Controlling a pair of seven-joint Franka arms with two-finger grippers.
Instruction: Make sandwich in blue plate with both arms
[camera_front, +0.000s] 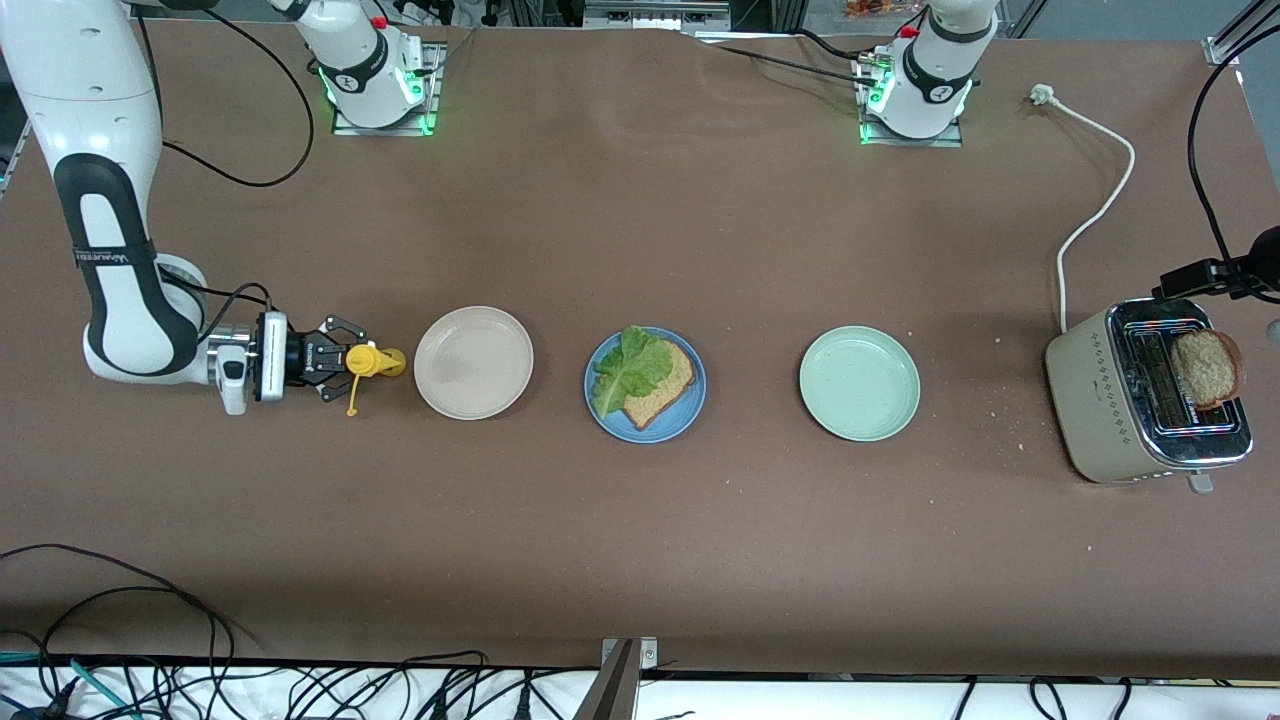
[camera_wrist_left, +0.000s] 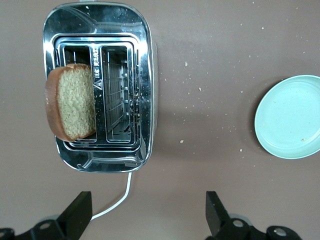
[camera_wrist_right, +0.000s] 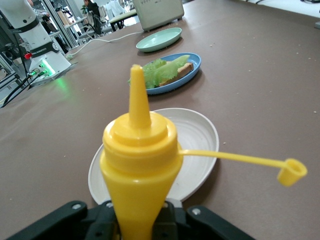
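Note:
The blue plate (camera_front: 650, 432) sits mid-table and holds one slice of brown toast (camera_front: 668, 385) with a green lettuce leaf (camera_front: 625, 370) on top. A second slice (camera_front: 1205, 368) stands up out of the toaster (camera_front: 1100, 400) at the left arm's end. My left gripper (camera_wrist_left: 150, 210) hangs open above the table beside the toaster, with nothing between its fingers. My right gripper (camera_front: 335, 360) is low at the right arm's end, shut on a yellow squeeze bottle (camera_front: 372, 362). The bottle's nozzle points upward, and its cap dangles on a strap.
A beige plate (camera_front: 473, 362) lies between the bottle and the blue plate. A pale mint-green plate (camera_front: 858, 383) lies between the blue plate and the toaster. The toaster's white cord (camera_front: 1095, 200) runs toward the left arm's base. Crumbs are scattered near the toaster.

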